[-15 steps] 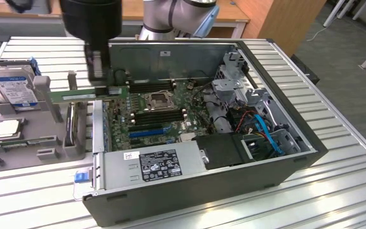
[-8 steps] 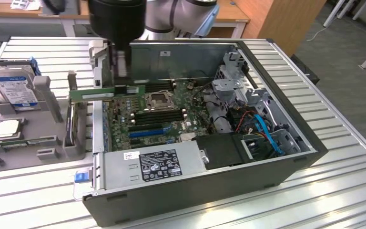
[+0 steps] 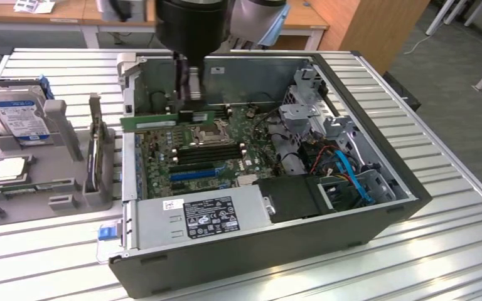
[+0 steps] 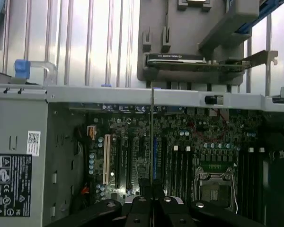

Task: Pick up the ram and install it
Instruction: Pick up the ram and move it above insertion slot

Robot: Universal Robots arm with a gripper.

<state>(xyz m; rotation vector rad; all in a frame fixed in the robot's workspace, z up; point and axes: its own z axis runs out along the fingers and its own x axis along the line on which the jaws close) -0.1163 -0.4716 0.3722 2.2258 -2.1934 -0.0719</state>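
Observation:
My gripper (image 3: pixel 192 111) hangs over the open computer case (image 3: pixel 408 188), shut on the ram (image 3: pixel 153 121). The ram is a long thin green board, held level above the motherboard's back part and sticking out toward the exterior view's left. It sits just above the CPU socket (image 3: pixel 210 133) and behind the black memory slots (image 3: pixel 211 152). In the wrist view the ram (image 4: pixel 152 137) shows edge-on as a thin line running out from between my black fingers (image 4: pixel 139 208), over the motherboard slots (image 4: pixel 180 165).
A grey fixture (image 3: pixel 53 188) on the exterior view's left holds a blue-labelled hard drive (image 3: pixel 19 116), a square silver CPU chip (image 3: pixel 10 168) and an upright card (image 3: pixel 98 150). The power supply (image 3: pixel 195 216), blue cables (image 3: pixel 354 175) and case walls surround the motherboard.

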